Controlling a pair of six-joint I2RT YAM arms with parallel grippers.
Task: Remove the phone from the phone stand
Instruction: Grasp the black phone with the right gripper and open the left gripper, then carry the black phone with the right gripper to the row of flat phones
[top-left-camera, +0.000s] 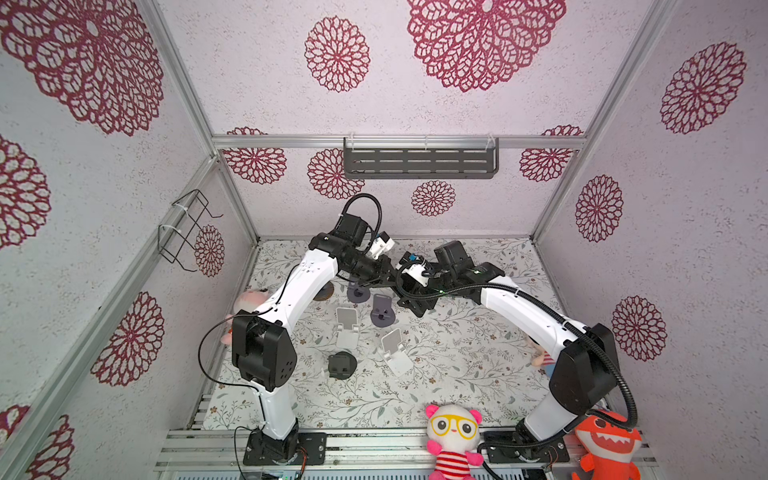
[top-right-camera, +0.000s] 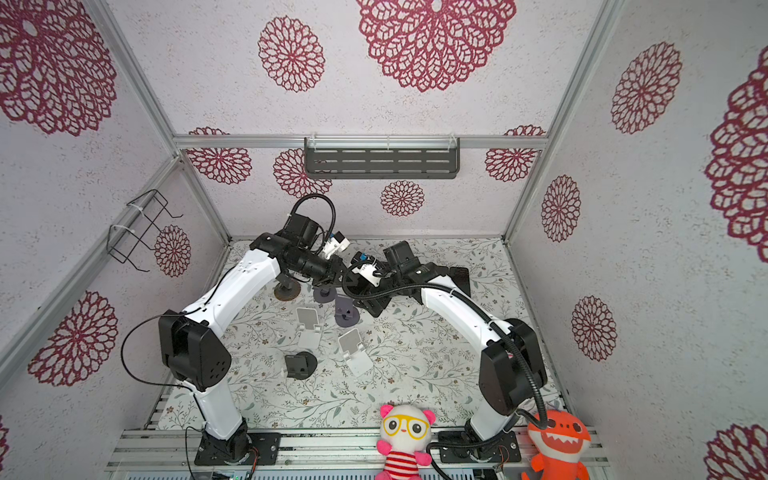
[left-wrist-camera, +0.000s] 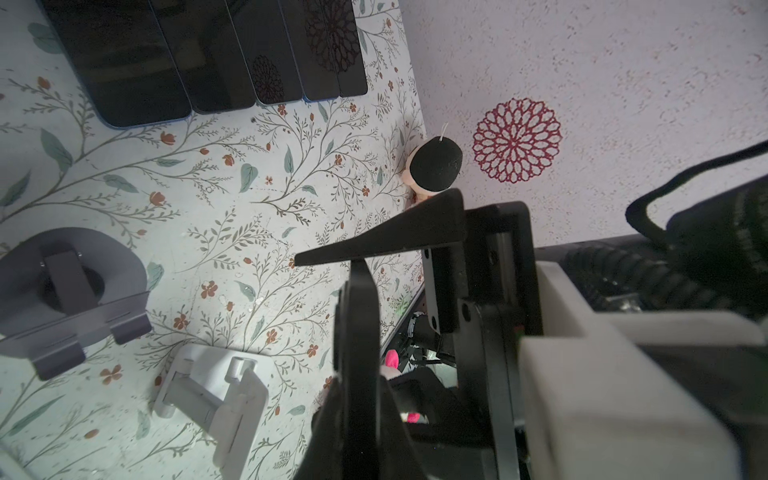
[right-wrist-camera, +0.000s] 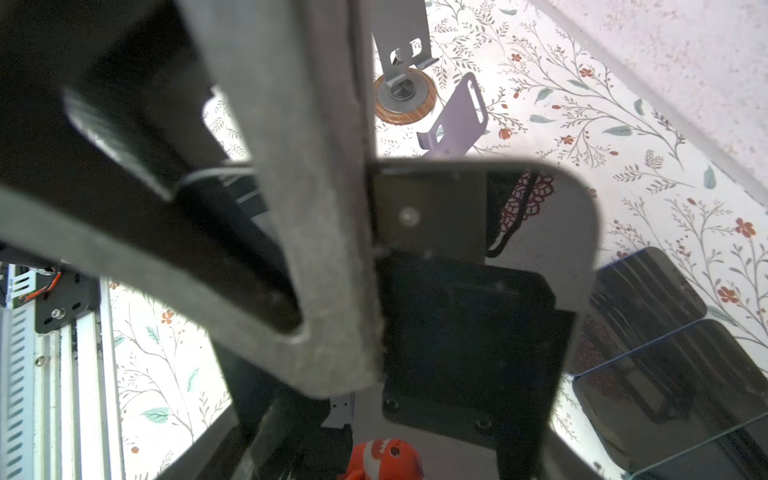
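Both arms reach to the back centre of the floral worktop. The left pincer is nearly closed and seemingly holding a phone. The right pincer stands partly wide about the phone, near the purple stand. I cannot tell whether it grips yet. Other phones lie flat alongside, likely set aside.

phone row: is cut off by the left wrist view's edge.
phone: one side is covered in the right wrist view.
pink plush: is largely hidden behind the left arm.
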